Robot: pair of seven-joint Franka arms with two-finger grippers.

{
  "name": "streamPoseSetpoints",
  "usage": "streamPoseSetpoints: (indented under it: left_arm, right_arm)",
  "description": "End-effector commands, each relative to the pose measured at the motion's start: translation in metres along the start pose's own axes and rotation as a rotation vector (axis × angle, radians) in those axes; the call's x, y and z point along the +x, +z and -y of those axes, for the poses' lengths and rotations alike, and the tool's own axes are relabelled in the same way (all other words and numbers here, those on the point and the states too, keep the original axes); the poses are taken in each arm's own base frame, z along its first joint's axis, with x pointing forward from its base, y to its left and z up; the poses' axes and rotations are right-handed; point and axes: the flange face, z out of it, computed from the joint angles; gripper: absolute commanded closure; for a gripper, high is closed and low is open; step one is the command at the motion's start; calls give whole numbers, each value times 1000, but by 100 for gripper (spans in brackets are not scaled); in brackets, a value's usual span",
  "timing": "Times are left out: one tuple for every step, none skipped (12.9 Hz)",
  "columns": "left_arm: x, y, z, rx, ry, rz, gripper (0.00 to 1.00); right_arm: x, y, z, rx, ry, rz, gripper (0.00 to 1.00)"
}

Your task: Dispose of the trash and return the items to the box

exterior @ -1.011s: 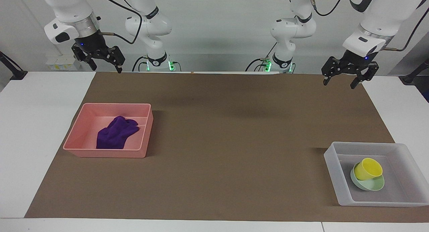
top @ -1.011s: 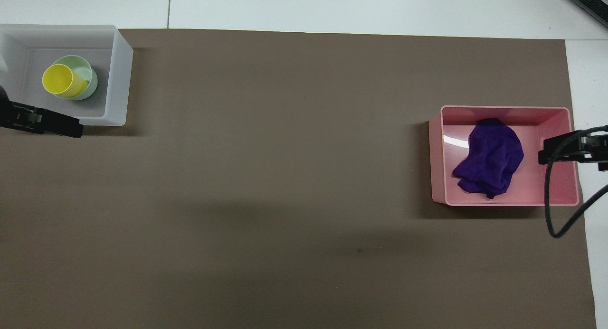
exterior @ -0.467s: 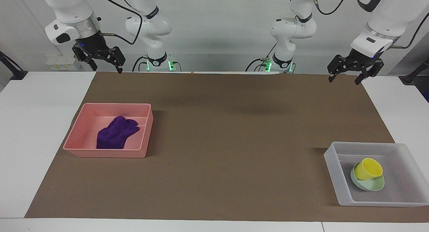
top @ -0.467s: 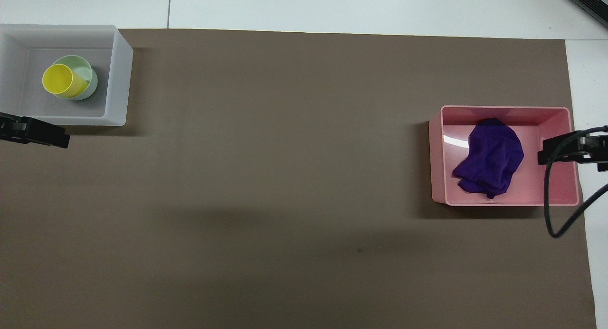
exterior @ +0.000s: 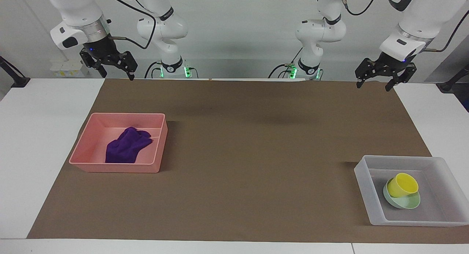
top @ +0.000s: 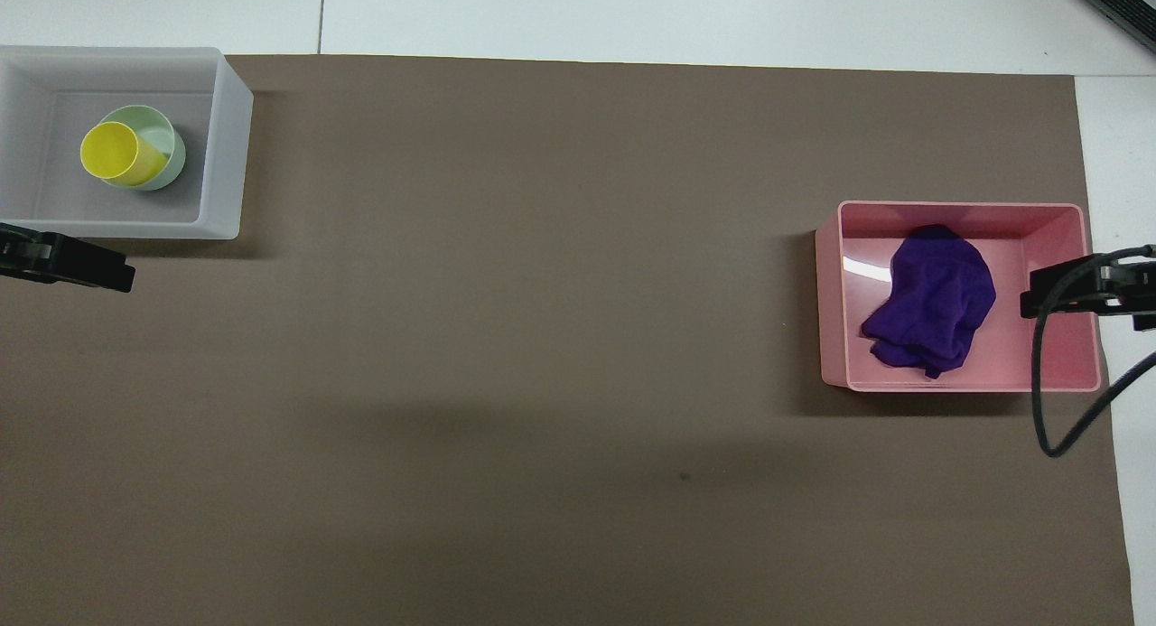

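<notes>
Two Grippers Raised and Empty; All Three Items Already Sorted

Facing view. One change is visible over the last second: the left gripper (exterior: pixel 379 83) has shifted slightly over the mat edge nearest the robots, at the left arm's end of the table. Its fingers stand spread apart and hold nothing. The right gripper (exterior: pixel 116 67) hangs almost unmoved over the same mat edge at the right arm's end, fingers likewise spread, nothing between them. Judged from this, both arms are retreating to rest and the task appears complete (no item remains loose on the brown mat (exterior: pixel 242 151)).

Count, facing view: one purple rag (exterior: pixel 126 146) lying in one pink tray (exterior: pixel 81 151); one yellow cup (exterior: pixel 402 184) resting tilted in one mint-green bowl (exterior: pixel 410 203), both inside one translucent box (exterior: pixel 370 206).

Overhead view. Only the gripper tips show at the frame edges: the left gripper (top: pixel 68 263) just nearer the robots than the translucent box (top: pixel 230 156), the right gripper (top: pixel 1079 287) overlapping the pink tray (top: pixel 831 292).

Count, overhead view: one purple rag (top: pixel 935 301), one yellow cup (top: pixel 113 152), one mint-green bowl (top: pixel 167 138), two containers. The contents have not shifted.
</notes>
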Motion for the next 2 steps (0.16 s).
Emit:
streamPoseSetpoints:
  left_arm:
    - [-9,0,-6,15,15,13,0]
    - [-9,-1,-6,16,15,10,0]
  right_arm:
    - [-6,1,-5,11,-17,-18,0]
    - [-6,1,-5,11,-17,-18,0]
